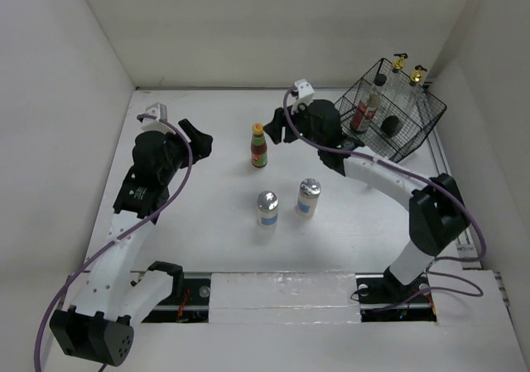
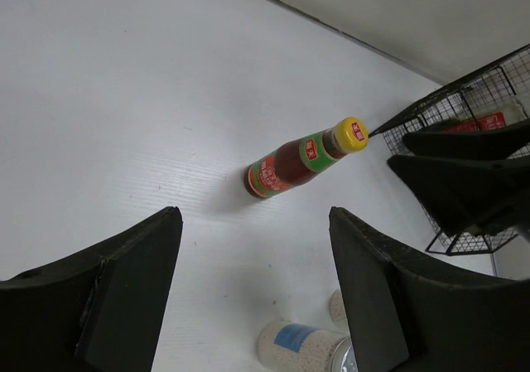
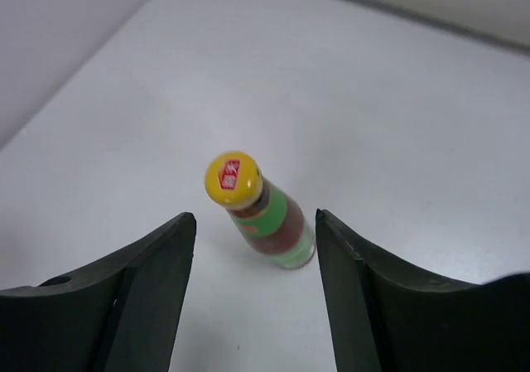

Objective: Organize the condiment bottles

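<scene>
The mesh of the black wire basket (image 1: 432,111), at the far right corner of the worktop (image 1: 207,248), makes its load hard to read. A gold-spouted cruet (image 1: 401,60) and a second cruet (image 1: 416,76) stand at its back. A dark-capped red container (image 1: 363,113) and a dark round item (image 1: 389,125) in front cannot be identified. The left wrist view cuts one shaker off at its lower edge.

The sauce bottle (image 1: 259,146) stands upright on the open worktop between both arms. The left jaws and right jaws are each parted with nothing in them. Two shakers, the left shaker (image 1: 267,209) and the right shaker (image 1: 308,197), stand near each other closer to the bases.
</scene>
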{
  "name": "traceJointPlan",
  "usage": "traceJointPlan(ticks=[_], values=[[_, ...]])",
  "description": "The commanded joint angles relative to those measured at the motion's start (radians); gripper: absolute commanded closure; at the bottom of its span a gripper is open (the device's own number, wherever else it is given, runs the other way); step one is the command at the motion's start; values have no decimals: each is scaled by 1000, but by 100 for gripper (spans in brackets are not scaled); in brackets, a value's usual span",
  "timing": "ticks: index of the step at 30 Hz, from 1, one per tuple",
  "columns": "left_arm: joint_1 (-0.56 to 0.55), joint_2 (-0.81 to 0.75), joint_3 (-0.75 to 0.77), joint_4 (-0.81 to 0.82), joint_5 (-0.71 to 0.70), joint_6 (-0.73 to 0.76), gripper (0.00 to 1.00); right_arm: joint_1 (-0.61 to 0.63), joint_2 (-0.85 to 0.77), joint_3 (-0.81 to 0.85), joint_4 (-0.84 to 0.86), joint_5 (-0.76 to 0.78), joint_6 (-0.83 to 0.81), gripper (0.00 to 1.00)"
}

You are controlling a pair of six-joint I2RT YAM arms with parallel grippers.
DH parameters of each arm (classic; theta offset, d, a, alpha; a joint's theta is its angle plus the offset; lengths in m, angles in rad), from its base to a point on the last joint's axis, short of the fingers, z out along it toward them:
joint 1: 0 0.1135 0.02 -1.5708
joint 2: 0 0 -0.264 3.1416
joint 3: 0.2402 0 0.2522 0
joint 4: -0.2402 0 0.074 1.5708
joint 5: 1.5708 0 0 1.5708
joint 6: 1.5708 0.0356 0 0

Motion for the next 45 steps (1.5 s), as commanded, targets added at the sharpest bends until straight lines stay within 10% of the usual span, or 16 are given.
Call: traceJointPlan(ticks=[1, 26, 32, 45], values=[[-6, -7, 48, 0, -11, 24, 33, -2, 41, 83, -49, -67, 2, 34], [-6, -17, 38, 18, 40, 33, 31, 79, 292, 304, -120, 16, -37, 43], [-6, -17, 38, 27, 58, 33, 31, 90, 292, 304, -111, 73, -37, 60], [-6, -35, 29, 46, 110, 33, 31, 0, -190, 64, 76, 277, 54, 75]])
